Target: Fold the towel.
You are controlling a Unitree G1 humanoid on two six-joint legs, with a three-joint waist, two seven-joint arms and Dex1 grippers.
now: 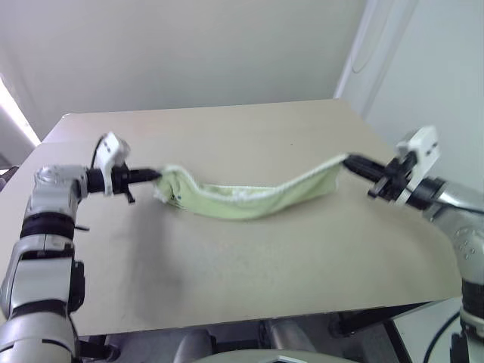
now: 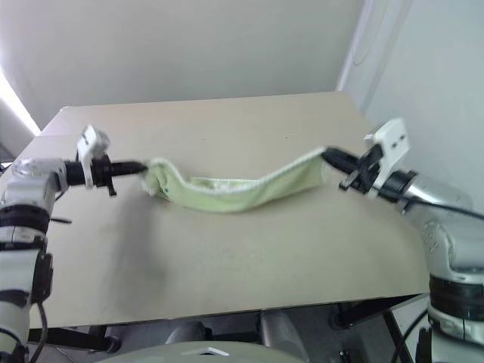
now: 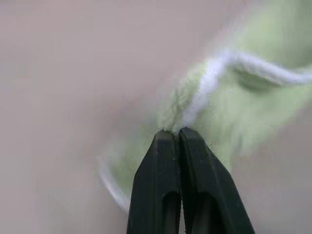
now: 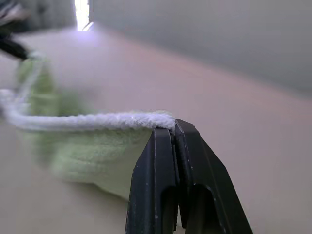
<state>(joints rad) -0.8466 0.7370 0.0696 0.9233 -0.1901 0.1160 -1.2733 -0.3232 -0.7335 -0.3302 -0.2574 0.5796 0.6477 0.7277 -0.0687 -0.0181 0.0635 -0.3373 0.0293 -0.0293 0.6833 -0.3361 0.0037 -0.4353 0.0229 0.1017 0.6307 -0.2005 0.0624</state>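
Light yellow-green towel (image 1: 249, 198) with white stitched edging, stretched and sagging in a shallow arc above the tan table (image 1: 227, 272). Left hand (image 1: 155, 175) and right hand (image 1: 349, 159), fingers pressed together, each pinch one end at the white edge.

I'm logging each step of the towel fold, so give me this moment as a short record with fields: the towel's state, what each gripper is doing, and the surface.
towel: light green towel with white edging, stretched between the two grippers, sagging in the middle, bunched rather than spread flat
left gripper: left gripper shut on the towel's left end, pinching the white edge
right gripper: right gripper shut on the towel's right end, at the white edge
surface: beige table, below the towel
fold status: not yet folded
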